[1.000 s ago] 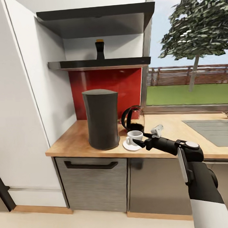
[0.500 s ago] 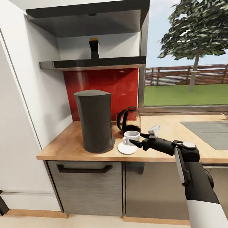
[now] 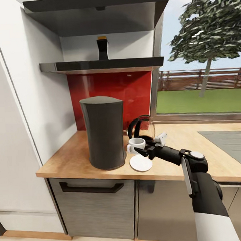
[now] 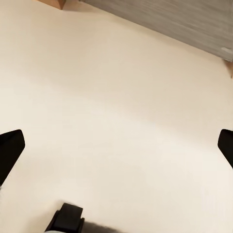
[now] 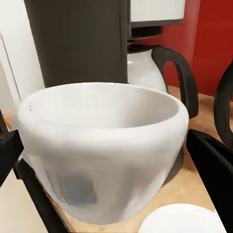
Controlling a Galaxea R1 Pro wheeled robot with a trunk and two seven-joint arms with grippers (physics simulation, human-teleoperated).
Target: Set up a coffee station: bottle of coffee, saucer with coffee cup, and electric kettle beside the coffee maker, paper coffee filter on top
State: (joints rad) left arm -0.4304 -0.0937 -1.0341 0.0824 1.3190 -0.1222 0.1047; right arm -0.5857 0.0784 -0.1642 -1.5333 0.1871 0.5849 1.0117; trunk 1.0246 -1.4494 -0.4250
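My right gripper (image 3: 139,148) is shut on the white coffee cup (image 3: 136,143), holding it just above the white saucer (image 3: 141,163) on the wood countertop (image 3: 192,156). In the right wrist view the coffee cup (image 5: 104,145) sits between my right gripper's (image 5: 111,165) fingers, with the saucer (image 5: 184,221) below. The tall black-grey coffee maker (image 3: 102,131) stands just left of the cup, and the glass electric kettle (image 3: 142,123) is behind it. The dark bottle of coffee (image 3: 102,48) stands on the black kitchen shelf (image 3: 100,65). My left gripper (image 4: 116,145) hangs open over the floor. The paper coffee filter is out of view.
A sink (image 3: 223,140) is set into the counter at the right, below a window. A white wall panel (image 3: 15,121) borders the counter's left end. A second black board (image 3: 94,2) hangs above the shelf. Grey cabinet fronts with a dark handle (image 3: 92,187) lie below.
The view has shifted closer to the counter. The coffee cup stood on the saucer before; it now hangs above the saucer in my right gripper.
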